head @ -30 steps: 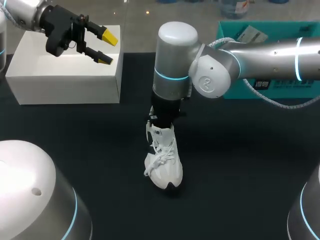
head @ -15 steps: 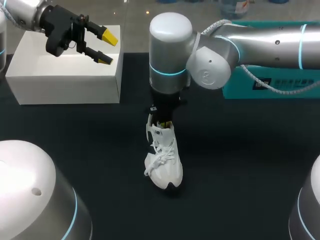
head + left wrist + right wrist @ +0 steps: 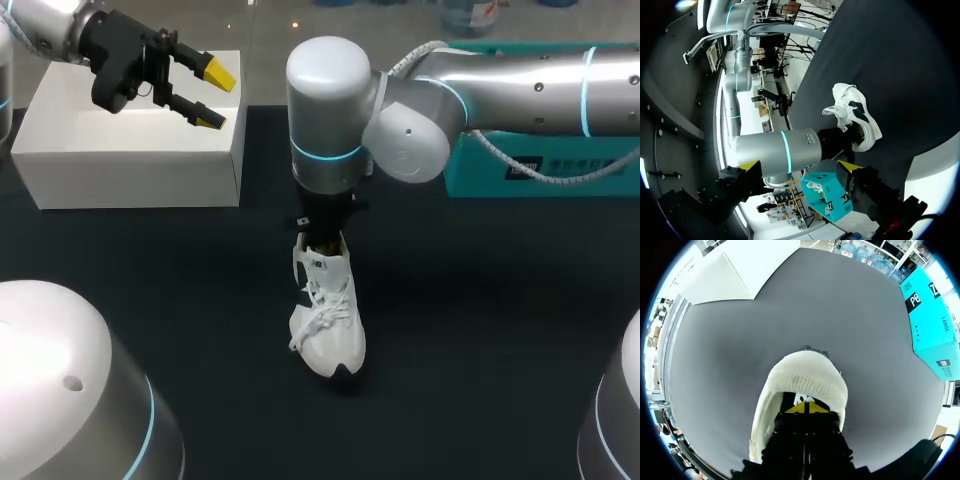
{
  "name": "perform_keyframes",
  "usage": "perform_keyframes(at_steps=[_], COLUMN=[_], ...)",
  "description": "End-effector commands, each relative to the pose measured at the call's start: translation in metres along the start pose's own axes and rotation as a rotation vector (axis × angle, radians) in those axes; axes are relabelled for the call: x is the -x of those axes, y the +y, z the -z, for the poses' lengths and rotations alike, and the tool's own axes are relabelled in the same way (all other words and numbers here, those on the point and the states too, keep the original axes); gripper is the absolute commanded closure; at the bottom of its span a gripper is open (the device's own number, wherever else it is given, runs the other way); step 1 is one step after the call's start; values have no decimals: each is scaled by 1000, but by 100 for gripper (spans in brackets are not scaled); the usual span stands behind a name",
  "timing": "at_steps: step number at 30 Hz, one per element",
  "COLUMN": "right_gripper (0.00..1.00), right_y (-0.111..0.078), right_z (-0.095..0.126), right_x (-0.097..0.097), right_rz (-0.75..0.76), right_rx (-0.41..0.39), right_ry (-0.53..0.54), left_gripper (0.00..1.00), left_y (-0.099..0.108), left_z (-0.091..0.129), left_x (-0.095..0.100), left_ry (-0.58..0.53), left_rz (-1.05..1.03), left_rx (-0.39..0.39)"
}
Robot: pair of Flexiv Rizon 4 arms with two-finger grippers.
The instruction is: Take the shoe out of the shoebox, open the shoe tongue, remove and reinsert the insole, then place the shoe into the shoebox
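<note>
A white sneaker stands on the black table, toe toward me; it also shows in the left wrist view. My right gripper reaches down into the shoe's heel opening. In the right wrist view its yellow tips are pressed together, shut, inside the shoe; I cannot see anything pinched between them. The teal shoebox stands at the back right, behind the right arm. My left gripper hangs open and empty over a white box at the back left, far from the shoe.
The white box takes up the back left corner of the table. The teal shoebox lies off to one side of the shoe in the right wrist view. Dark tabletop surrounds the shoe on all sides.
My right arm's wrist has swung to the left above the shoe while its gripper stays in the heel opening. The shoe and the left arm have not moved.
</note>
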State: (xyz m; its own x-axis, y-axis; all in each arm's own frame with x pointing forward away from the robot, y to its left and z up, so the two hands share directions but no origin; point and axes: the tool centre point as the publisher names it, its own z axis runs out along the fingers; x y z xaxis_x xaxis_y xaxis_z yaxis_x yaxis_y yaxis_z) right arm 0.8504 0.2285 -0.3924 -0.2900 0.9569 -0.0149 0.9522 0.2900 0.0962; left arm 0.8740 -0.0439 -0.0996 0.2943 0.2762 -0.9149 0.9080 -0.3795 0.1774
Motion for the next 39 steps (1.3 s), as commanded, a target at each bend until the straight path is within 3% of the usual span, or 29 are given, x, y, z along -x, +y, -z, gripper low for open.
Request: perform_keyframes(at_steps=[1, 6, 15, 30, 35, 39], right_gripper=[100, 100, 100, 100, 100, 100], right_y=[1, -6, -8, -4, -6, -6], right_z=[-21, -23, 15, -20, 4, 23], right_x=[-7, -14, -12, -11, -15, -14], right_rz=[-1, 0, -26, -159, -158, -156], right_rx=[-22, -36, 4, -138, -145, -196], right_ry=[18, 33, 29, 56, 64, 76], left_gripper=[0, 0, 0, 0, 0, 0], left_y=[1, 1, 1, 1, 1, 1], left_z=[1, 1, 1, 1, 1, 1], left_x=[0, 0, 0, 0, 0, 0], left_ry=[2, 2, 2, 2, 2, 2], left_rz=[-1, -1, -1, -1, -1, -1], left_rx=[-4, -4, -4, -4, -4, -4])
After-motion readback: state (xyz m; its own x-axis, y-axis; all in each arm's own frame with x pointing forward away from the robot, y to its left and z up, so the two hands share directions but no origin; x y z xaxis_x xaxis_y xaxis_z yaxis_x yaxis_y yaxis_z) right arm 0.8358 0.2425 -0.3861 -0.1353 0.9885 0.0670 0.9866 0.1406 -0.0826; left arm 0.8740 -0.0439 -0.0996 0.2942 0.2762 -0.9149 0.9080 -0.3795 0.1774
